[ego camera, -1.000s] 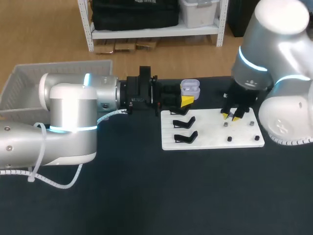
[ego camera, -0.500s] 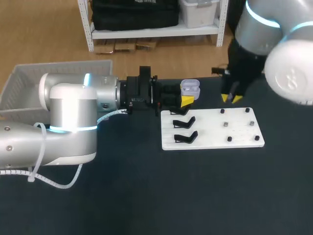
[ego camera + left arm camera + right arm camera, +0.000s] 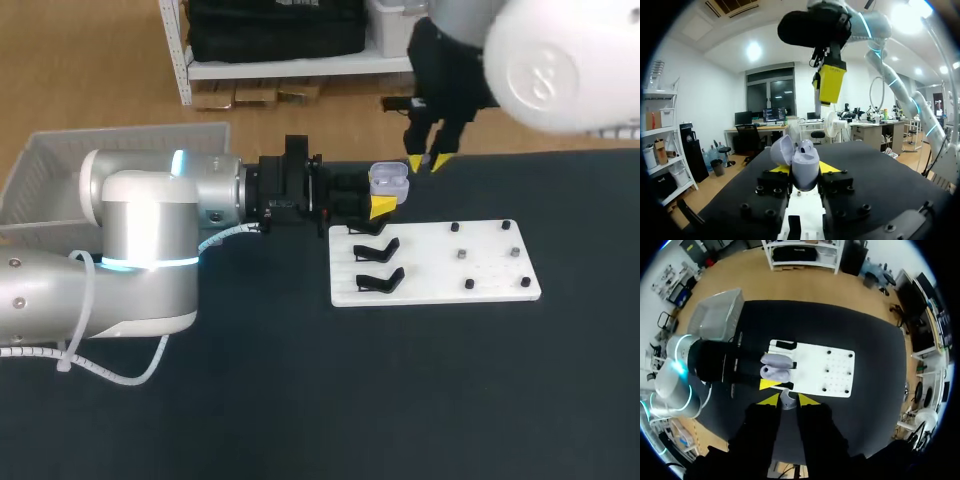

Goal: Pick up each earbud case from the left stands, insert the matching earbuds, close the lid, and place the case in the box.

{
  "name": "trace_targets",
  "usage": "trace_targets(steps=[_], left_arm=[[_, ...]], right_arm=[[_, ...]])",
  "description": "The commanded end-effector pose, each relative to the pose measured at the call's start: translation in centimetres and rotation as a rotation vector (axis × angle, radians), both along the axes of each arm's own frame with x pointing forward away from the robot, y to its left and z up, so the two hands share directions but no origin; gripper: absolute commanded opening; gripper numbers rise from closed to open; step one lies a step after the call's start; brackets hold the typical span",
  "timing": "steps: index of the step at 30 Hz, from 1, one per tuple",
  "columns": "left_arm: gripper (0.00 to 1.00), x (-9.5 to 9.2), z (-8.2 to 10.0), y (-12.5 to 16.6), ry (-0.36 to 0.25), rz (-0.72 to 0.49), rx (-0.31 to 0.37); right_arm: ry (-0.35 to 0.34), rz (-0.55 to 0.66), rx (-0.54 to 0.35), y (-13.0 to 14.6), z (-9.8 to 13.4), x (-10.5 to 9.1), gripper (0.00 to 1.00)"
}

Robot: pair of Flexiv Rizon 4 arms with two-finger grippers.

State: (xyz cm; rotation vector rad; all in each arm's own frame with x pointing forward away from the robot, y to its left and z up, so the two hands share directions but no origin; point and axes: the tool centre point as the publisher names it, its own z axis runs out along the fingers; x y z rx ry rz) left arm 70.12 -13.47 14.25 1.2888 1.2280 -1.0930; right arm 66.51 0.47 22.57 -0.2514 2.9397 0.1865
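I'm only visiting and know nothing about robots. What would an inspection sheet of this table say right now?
Surface: dark table with a white board on it.
Job's things: open earbud case held at the board's far left corner; small pale piece, seemingly an earbud; black stands on the board, nothing on them; box beyond the left arm.
Clutter: nothing seen.
Grippers: left gripper shut on the earbud case; right gripper close beside the case's open lid, shut on the earbud.
Cables: white coiled cable hanging along the left arm.
Surroundings: nothing seen reaching over the table.
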Motion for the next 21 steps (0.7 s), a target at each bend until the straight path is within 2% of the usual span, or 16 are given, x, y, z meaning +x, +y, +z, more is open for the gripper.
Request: trace_targets(steps=[1,12,21], left_arm=[[0.00,-0.1,-0.1,0.0,-0.006,0.006,-0.007],[0.00,-0.1,-0.1,0.0,-0.006,0.006,-0.007],[0.00,-0.1,-0.1,0.0,-0.006,0.006,-0.007]], right_arm=[[0.019,0.026,-0.022,1.5,-0.5,1.2,0.00],[0.018,0.087,-0.043,3.0,-1.0,1.6,0.00],[0.038,0.112,-0.047,3.6,-1.6,0.9,0.00]])
